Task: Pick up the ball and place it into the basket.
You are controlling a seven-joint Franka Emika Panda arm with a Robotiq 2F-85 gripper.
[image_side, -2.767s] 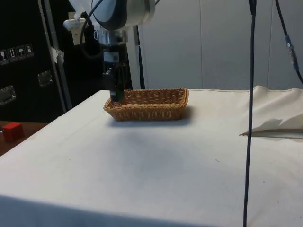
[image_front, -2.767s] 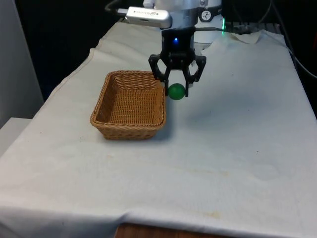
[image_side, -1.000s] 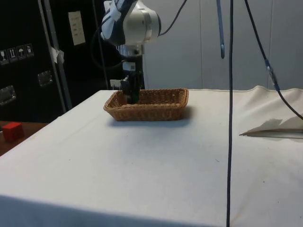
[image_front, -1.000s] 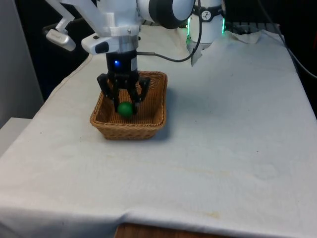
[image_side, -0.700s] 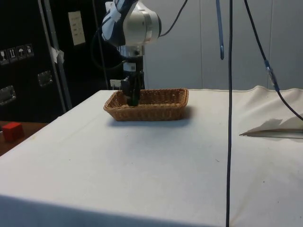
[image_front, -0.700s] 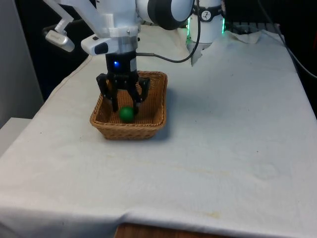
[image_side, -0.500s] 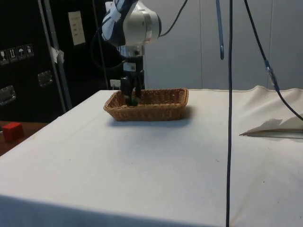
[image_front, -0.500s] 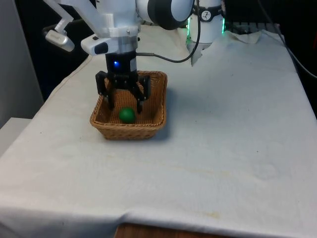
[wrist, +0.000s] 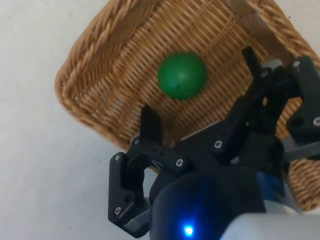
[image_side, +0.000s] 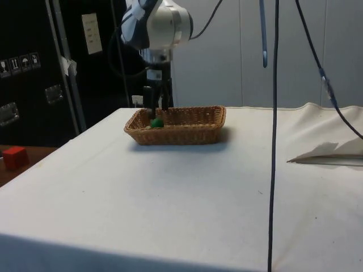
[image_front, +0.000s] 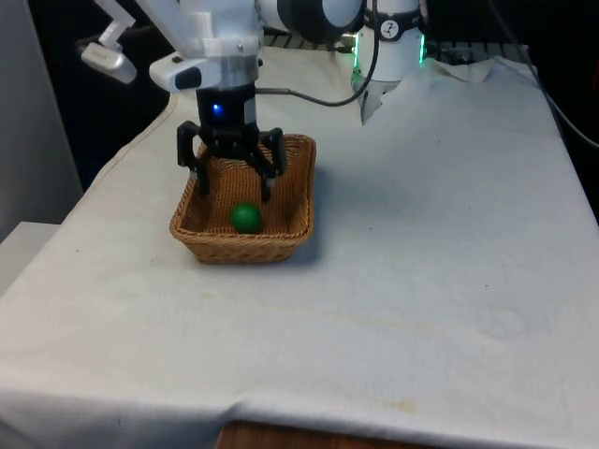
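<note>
Ball: the small green round ball [image_front: 246, 218] is lying loose on the woven floor of the basket, towards the near wall in the front view; in the side view the ball [image_side: 156, 122] is just peeking over the rim, and in the wrist view the ball [wrist: 182, 75] is resting clear of both fingers.

Basket: the shallow rectangular tan wicker basket [image_front: 290, 227] is sitting on the table towards the front view's left, upright, with nothing else inside it.

Gripper: the black two-finger gripper [image_front: 234, 190] is hanging directly above the basket with its fingers spread wide and holding nothing; the fingertips [wrist: 150, 123] are standing apart from the ball, with open air between them and it.

What has changed: a second ago the ball was being held between the fingers low inside the basket; since then the fingers have been parting, the ball has dropped to the basket floor, and the gripper has been lifting to about rim height.

Meaning for the task: the ball appears delivered, so the placing step looks done; what is left is probably only drawing the arm away.

Surroundings: the table [image_front: 440, 281] under its white cloth is carrying the basket, with loose black cables [image_side: 274, 141] hanging in the side view's foreground.
</note>
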